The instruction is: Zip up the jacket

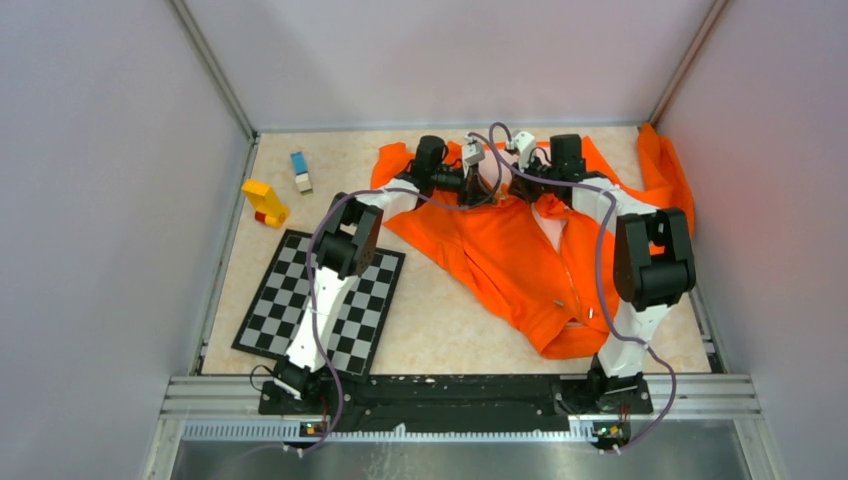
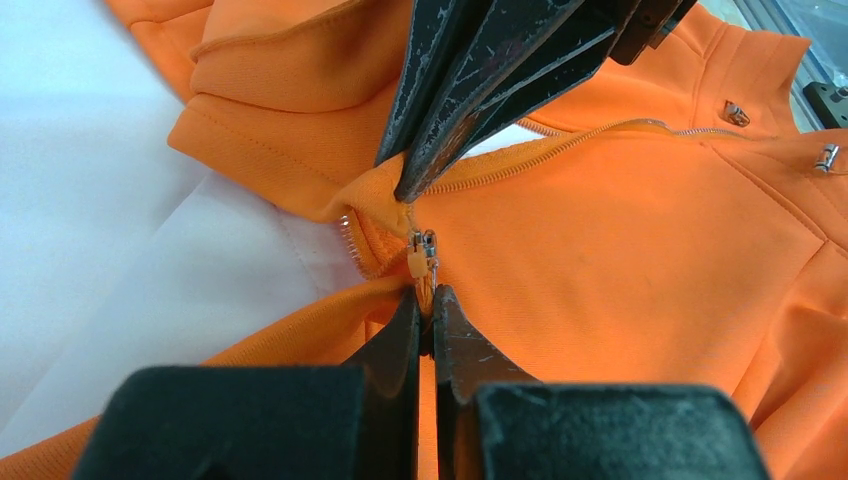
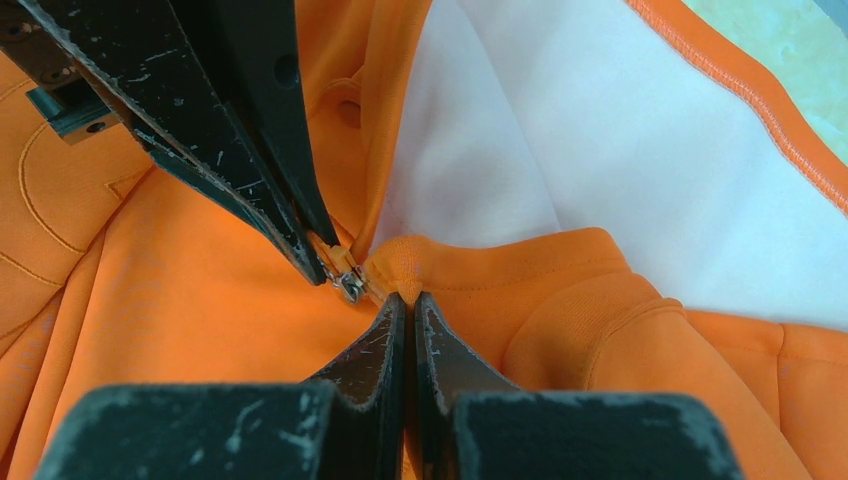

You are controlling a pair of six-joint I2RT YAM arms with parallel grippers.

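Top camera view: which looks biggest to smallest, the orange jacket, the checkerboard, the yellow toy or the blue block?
1. orange jacket
2. checkerboard
3. yellow toy
4. blue block
Toy and block look close, and the block lies farther back, so that pair is uncertain.

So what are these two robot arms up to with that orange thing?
They are zipping up an orange jacket. The left arm's fingers are pinched on the zipper pull, and the right arm's fingers pinch the fabric just beyond it. The pull seems to sit near the hem end.
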